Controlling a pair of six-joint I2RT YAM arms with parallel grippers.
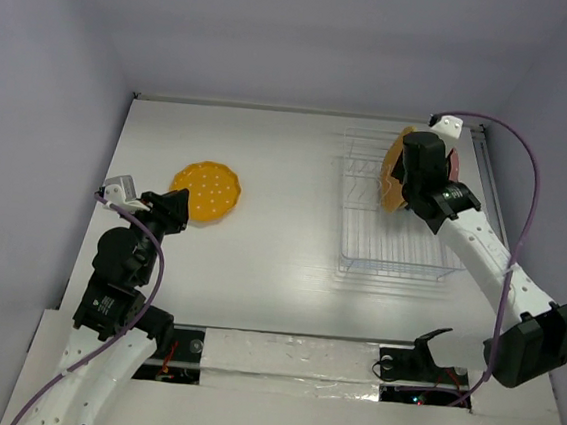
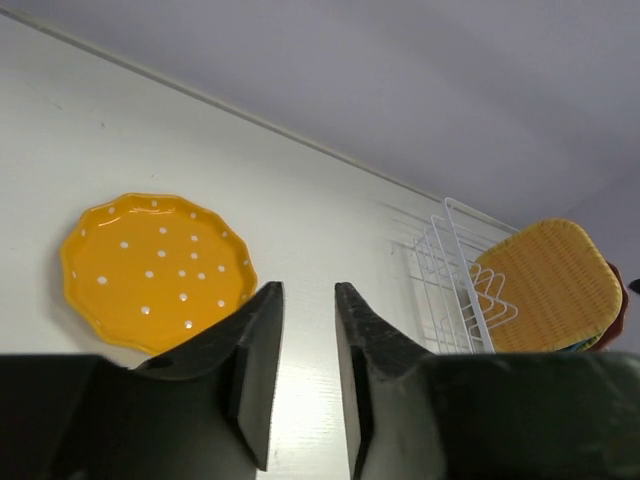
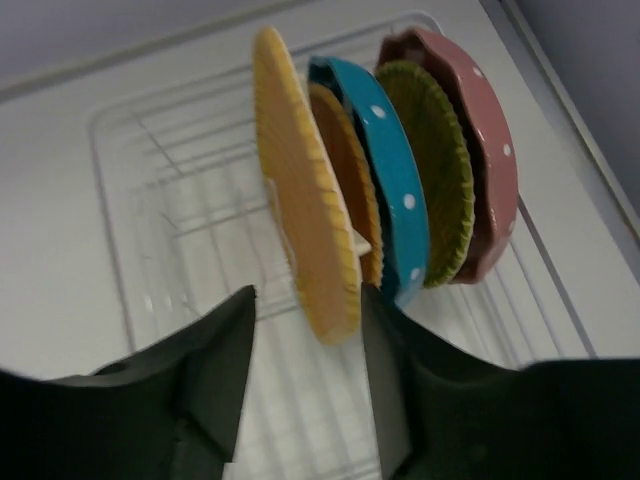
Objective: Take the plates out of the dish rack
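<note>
Nearest, toward the table's near-left corner, the left gripper (image 2: 308, 300) hangs with its fingers slightly parted and nothing between them, just short of the yellow dotted plate (image 1: 206, 191), which lies flat toward the left edge. Five plates stand on edge at the far end of the dish rack (image 1: 390, 253), near the far-right corner. The right gripper (image 3: 308, 300) straddles the front woven plate (image 3: 300, 200), fingers spread and not visibly clamped. Just behind stands the second woven plate (image 3: 345, 180) (almost touching), so a closing finger may catch both rims, or a thin-edge grip could slip and topple the row.
</note>
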